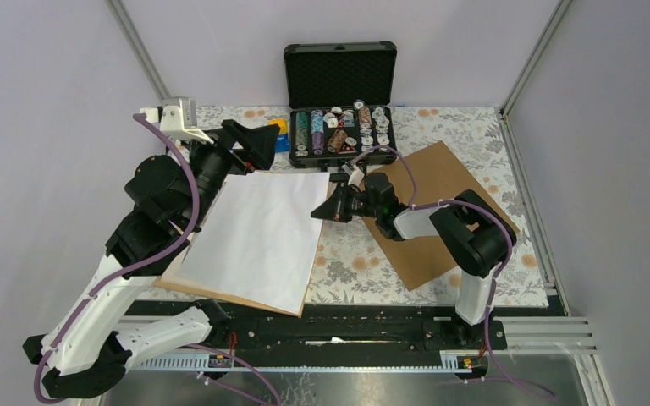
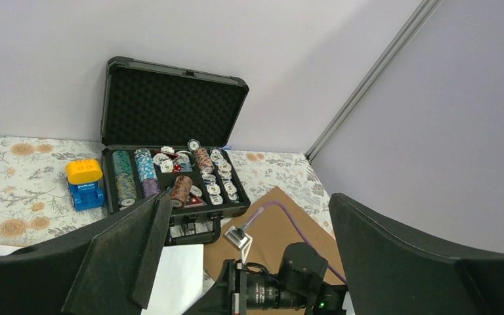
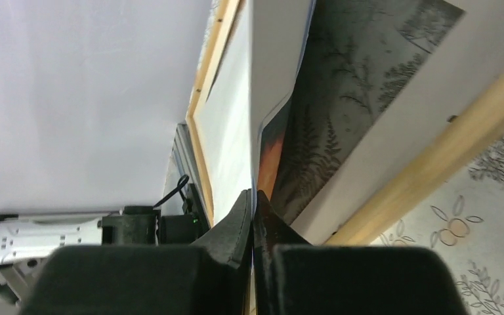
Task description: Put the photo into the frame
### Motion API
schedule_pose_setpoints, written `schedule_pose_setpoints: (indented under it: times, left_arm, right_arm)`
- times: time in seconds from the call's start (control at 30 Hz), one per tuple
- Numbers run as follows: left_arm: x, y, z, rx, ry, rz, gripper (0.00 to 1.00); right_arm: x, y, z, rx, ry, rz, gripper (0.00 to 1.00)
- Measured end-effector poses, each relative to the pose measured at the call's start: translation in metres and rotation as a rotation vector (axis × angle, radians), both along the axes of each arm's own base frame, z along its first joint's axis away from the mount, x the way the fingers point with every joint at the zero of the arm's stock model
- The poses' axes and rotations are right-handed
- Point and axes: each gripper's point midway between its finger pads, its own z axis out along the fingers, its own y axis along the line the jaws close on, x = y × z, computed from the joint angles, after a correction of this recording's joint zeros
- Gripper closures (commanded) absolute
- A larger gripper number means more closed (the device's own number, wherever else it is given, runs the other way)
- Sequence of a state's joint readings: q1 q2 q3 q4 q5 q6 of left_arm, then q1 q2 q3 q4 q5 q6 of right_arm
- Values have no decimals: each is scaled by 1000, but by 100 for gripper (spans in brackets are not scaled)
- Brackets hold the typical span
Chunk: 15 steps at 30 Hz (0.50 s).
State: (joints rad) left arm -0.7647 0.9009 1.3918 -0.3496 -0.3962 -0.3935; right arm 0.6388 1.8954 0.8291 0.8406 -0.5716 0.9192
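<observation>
Closest to the lens in the right wrist view, the right tool (image 3: 254,216) is clenched, its two black fingers pinching the thin edge of the photo (image 3: 272,65), with a sliver of orange print showing just above the fingertips. Beside that raised edge runs the light wood rail of the frame (image 3: 433,164), with its pale inner band next to it and the floral cloth beyond. From above, the photo (image 1: 254,237) lies white side up on the left half of the bench (image 1: 347,262), covering most of the frame (image 1: 228,298), whose wood shows along the near edge and in strips at the left and right sides. The right tool (image 1: 322,209) holds the sheet at its right edge, near the far corner. Under the right arm lies a brown hardboard sheet (image 1: 440,190). The left tool (image 1: 254,145) hangs released, jaws spread wide, above the photo's far left corner and touching nothing. At the back of the bench an open black case (image 1: 340,93) holds poker chips, with a blue and yellow toy (image 2: 84,184) just beside it.
</observation>
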Motion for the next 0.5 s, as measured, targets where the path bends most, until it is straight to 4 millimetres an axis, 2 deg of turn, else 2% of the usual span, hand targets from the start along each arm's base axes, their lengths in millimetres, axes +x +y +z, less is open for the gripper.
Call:
schedule_pose_setpoints:
  times: [0.5]
  left_arm:
    - [0, 0, 0, -6, 3, -1, 1]
  right_arm:
    - [-25, 15, 55, 183, -244, 245, 100]
